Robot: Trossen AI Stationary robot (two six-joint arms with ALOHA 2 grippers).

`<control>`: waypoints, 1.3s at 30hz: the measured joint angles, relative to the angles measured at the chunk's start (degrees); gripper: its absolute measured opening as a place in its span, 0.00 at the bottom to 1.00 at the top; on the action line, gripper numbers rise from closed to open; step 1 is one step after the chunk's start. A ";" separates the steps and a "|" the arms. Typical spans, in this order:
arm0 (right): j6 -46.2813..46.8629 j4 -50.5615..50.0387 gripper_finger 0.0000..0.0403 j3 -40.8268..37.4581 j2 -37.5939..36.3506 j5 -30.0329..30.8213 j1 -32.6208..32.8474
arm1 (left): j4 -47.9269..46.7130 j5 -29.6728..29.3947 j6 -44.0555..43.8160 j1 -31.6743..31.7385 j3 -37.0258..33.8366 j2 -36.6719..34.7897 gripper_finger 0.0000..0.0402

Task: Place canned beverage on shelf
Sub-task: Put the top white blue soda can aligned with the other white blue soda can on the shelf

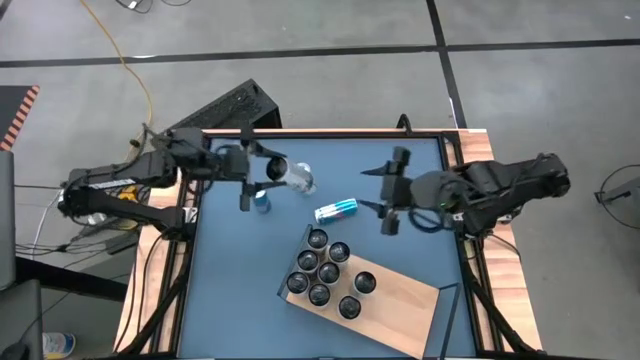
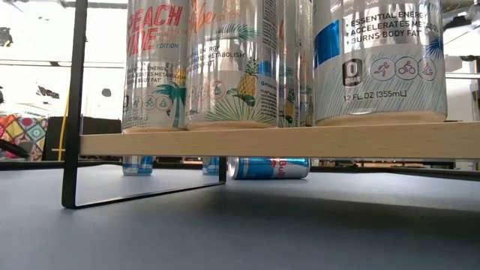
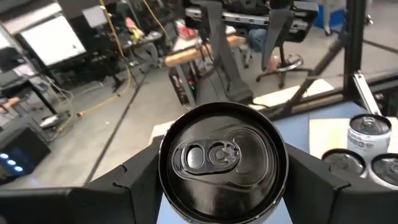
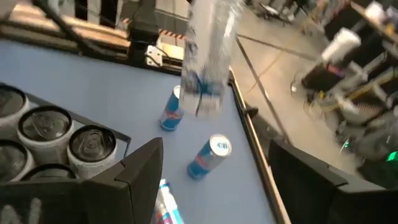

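Note:
My left gripper point(image 1: 272, 172) is shut on a silver can point(image 1: 297, 180), held tilted above the table's far left part; the left wrist view shows its dark top point(image 3: 222, 155) facing the camera. My right gripper point(image 1: 391, 193) hovers open over the table's right part with nothing between its fingers point(image 4: 144, 169). The shelf point(image 1: 405, 300), a light-wood board, stands at the near middle on a black frame and carries several upright cans point(image 1: 325, 270). A blue can point(image 1: 261, 200) stands on the table under my left gripper, and another point(image 1: 336, 209) lies on its side. My left gripper pinches the silver can's side wall point(image 3: 166, 183) between its two fingers point(image 3: 124, 186), one on each side. The fingers come level from the table's left and lie along the can, whose top faces the wrist. The can is lifted clear of the table, its top end higher than its base.
In the low view the shelf's board point(image 2: 300, 140) stands raised on a thin black leg frame point(image 2: 71, 112), and blue cans point(image 2: 137, 165) show beneath it. Wooden strips point(image 1: 160, 280) edge the blue table. A black case point(image 1: 225, 110) lies beyond the far edge.

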 joint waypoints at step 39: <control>-9.80 26.90 0.88 0.06 16.10 -14.69 -10.34 | -0.59 -10.49 3.85 -9.46 3.84 7.55 0.63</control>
